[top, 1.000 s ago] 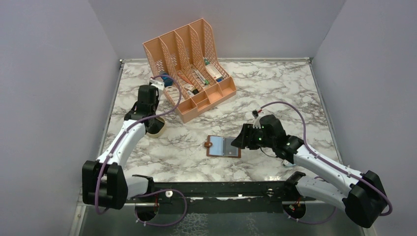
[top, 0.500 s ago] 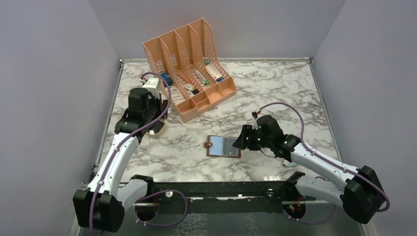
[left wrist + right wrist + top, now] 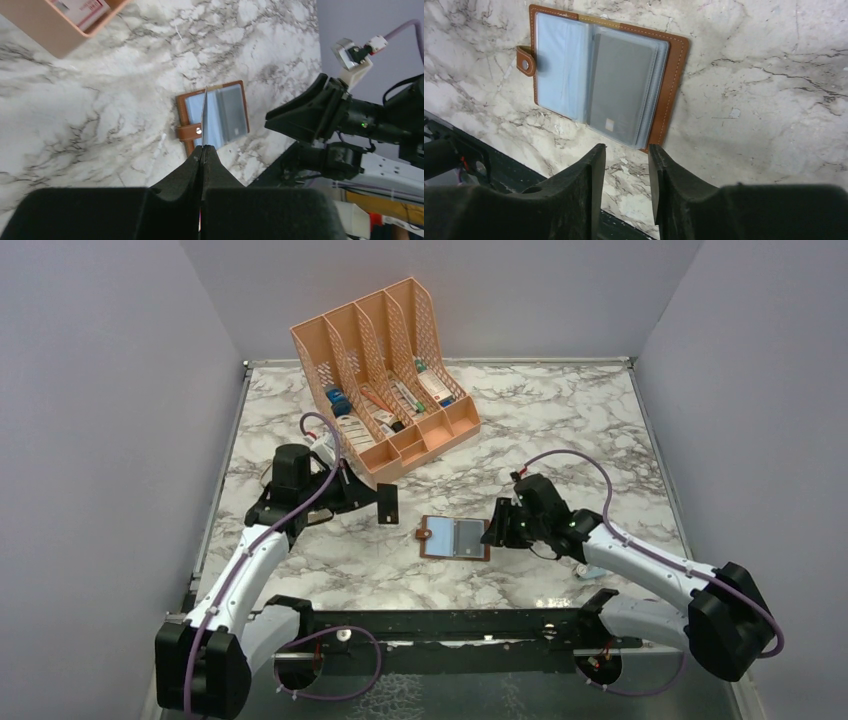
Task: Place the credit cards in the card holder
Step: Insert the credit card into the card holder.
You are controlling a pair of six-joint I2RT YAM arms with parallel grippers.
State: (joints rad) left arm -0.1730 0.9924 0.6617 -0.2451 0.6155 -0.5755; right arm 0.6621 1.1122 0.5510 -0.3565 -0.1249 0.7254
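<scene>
The brown card holder (image 3: 455, 537) lies open on the marble table, snap tab to the left, clear pockets facing up. A grey card (image 3: 621, 90) sits in its right pocket in the right wrist view. My left gripper (image 3: 372, 498) is shut on a dark credit card (image 3: 386, 503), held upright just left of the holder. In the left wrist view that card (image 3: 204, 117) is edge-on above the fingertips, with the holder (image 3: 235, 107) beyond. My right gripper (image 3: 497, 530) is open and empty at the holder's right edge (image 3: 674, 75), its fingers (image 3: 591, 165) just short of it.
A peach slotted desk organizer (image 3: 385, 370) holding small items stands at the back left of centre, its corner (image 3: 60, 40) near my left arm. Grey walls close in the table on three sides. The black rail (image 3: 450, 620) runs along the near edge.
My left arm has swung from beside the organizer towards the open holder, carrying the dark card. My right gripper has shifted slightly closer to the holder's right edge.
</scene>
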